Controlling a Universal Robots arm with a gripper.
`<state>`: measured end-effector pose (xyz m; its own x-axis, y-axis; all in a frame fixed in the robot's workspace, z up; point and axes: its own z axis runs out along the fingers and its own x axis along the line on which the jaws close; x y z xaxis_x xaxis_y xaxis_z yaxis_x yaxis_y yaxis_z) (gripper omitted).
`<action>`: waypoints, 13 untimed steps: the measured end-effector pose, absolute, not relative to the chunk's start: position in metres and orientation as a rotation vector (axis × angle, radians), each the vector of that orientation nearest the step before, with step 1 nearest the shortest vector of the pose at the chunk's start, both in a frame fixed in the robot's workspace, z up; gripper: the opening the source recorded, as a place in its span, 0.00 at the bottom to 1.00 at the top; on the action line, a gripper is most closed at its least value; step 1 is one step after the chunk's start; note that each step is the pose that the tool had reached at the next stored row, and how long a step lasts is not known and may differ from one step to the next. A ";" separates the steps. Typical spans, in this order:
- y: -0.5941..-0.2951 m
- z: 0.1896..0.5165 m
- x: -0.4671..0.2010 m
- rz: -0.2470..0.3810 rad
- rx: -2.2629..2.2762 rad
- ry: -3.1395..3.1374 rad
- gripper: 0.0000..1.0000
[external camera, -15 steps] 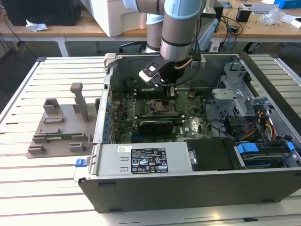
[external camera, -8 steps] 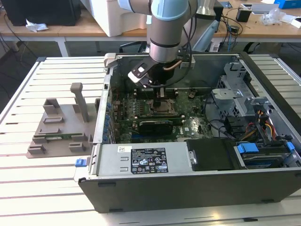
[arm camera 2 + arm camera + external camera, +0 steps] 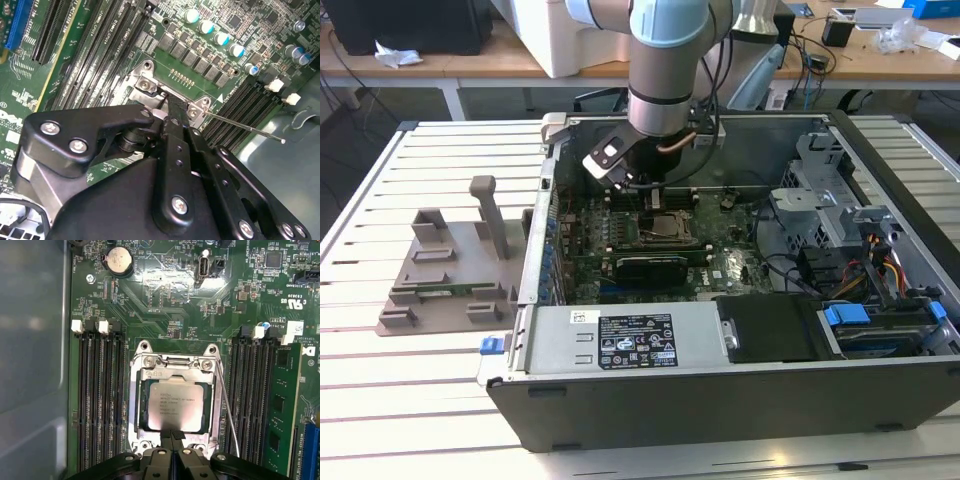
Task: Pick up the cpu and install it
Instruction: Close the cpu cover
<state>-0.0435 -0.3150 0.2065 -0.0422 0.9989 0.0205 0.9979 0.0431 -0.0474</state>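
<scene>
First wrist view: 1 cpu (image 3: 174, 404), 1 tool (image 3: 173, 435)

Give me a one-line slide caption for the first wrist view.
The cpu lies in the motherboard socket between memory slots, with the shut gripper at its edge.

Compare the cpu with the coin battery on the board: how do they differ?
The cpu is square and larger; the coin battery is round and smaller. The cpu lies inside a metal socket frame; the coin battery sits apart from that frame. Both have silvery tops and lie flat.
</scene>
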 end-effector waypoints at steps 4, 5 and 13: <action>-0.315 0.208 -0.043 0.030 -2.140 -2.234 0.11; -0.315 0.213 -0.042 0.031 -2.140 -2.234 0.11; -0.315 0.221 -0.004 0.075 -2.116 -2.208 0.11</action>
